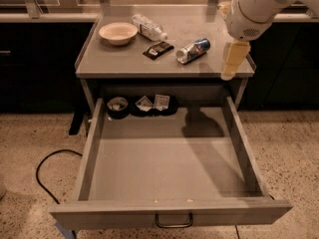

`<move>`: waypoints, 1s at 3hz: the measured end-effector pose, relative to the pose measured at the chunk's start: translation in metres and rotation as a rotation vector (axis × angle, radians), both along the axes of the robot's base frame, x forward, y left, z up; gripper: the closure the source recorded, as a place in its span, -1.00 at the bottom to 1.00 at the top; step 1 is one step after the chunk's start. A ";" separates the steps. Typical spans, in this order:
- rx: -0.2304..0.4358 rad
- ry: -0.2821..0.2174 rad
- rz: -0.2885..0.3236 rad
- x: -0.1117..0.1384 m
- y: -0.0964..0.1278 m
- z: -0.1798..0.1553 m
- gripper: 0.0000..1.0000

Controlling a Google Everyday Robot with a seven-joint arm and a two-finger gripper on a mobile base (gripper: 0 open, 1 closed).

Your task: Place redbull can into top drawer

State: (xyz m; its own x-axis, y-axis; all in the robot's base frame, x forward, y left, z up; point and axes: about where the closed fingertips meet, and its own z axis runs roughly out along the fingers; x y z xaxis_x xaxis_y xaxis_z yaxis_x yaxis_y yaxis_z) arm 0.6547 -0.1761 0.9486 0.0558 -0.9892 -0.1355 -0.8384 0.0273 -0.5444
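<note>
The redbull can point(193, 51) lies on its side on the grey table top point(124, 59), silver end towards the front left. The top drawer point(164, 168) is pulled wide open below the table, its flat bottom bare in the middle, with a dark pull handle point(173, 222) on its front. My gripper point(233, 59) hangs from the white arm at the table's right front corner. It is to the right of the can, a little nearer than it, and holds nothing.
On the table top are a cream bowl point(118, 33), a clear plastic bottle point(148, 27) and a dark packet point(158, 49). A black tape roll point(117, 106) and small packets point(153, 103) sit at the drawer's back. A black cable point(44, 169) lies on the floor at the left.
</note>
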 end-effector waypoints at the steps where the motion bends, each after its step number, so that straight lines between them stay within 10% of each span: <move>1: 0.000 0.000 0.000 0.000 0.000 0.000 -1.00; 3: -0.026 -0.049 0.001 0.060 -0.003 0.021 -1.00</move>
State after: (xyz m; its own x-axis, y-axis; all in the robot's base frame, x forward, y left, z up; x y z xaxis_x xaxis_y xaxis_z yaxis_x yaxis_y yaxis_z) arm 0.7149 -0.1789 0.9695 0.0623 -0.9923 -0.1073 -0.8109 0.0124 -0.5850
